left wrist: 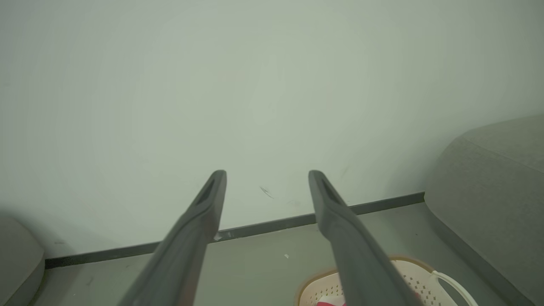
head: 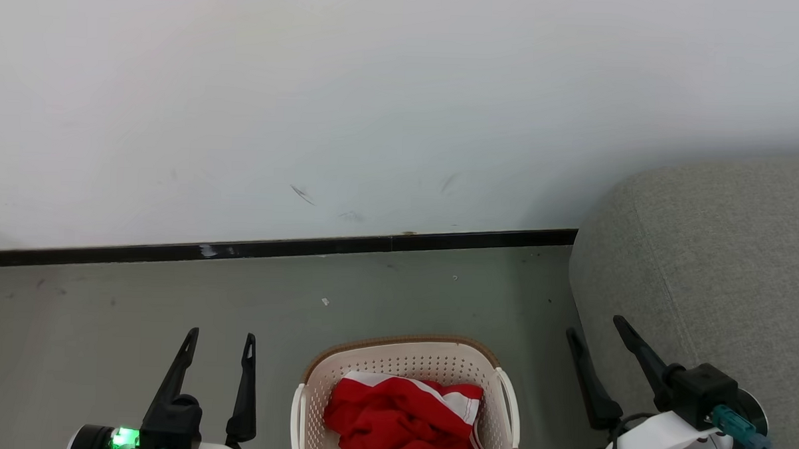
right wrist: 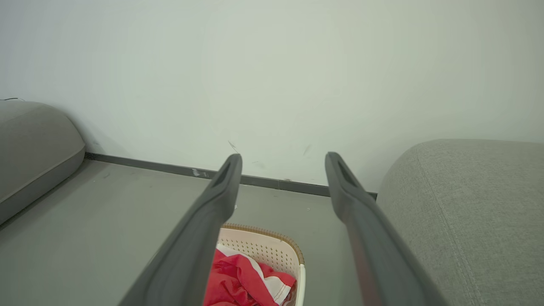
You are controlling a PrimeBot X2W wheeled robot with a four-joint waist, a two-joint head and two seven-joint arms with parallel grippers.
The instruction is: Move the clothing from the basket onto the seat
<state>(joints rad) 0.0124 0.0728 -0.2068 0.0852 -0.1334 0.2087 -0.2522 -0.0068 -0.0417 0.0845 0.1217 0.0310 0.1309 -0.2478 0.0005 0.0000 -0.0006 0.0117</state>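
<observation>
A cream basket [head: 401, 361] stands on a grey floor [head: 137, 308]. Its near half is cut off by the bottom edge of the head view. Red clothing [head: 392, 420] with white trim lies crumpled inside the basket. Any lettering is folded under or out of frame, and the number of garments cannot be told. To the right of the basket, apart from it, rises the rounded grey end of the seat [head: 717, 262], which runs off the right edge.

The left gripper [head: 221, 334] hangs to the left of the basket. The right gripper [head: 594, 325] hangs to its right, between basket and seat. Each has its two dark fingers spread wide with nothing between them, and neither touches the basket or the clothing. The arms behind them are cropped at the bottom edge.

Behind the basket a black skirting [head: 272, 248] runs along the foot of a pale, scuffed wall [head: 377, 104].

The left wrist view is hazy. There the basket is a sliver of rim, one handle and a speck of red, partly behind a finger. The right wrist view is clearer, showing the brown woven rim, the perforated wall and red folds with a white stripe, though one finger covers the basket's left side. It also brings in a second grey cushion [right wrist: 34, 144] far to the left of the basket, against the wall.
</observation>
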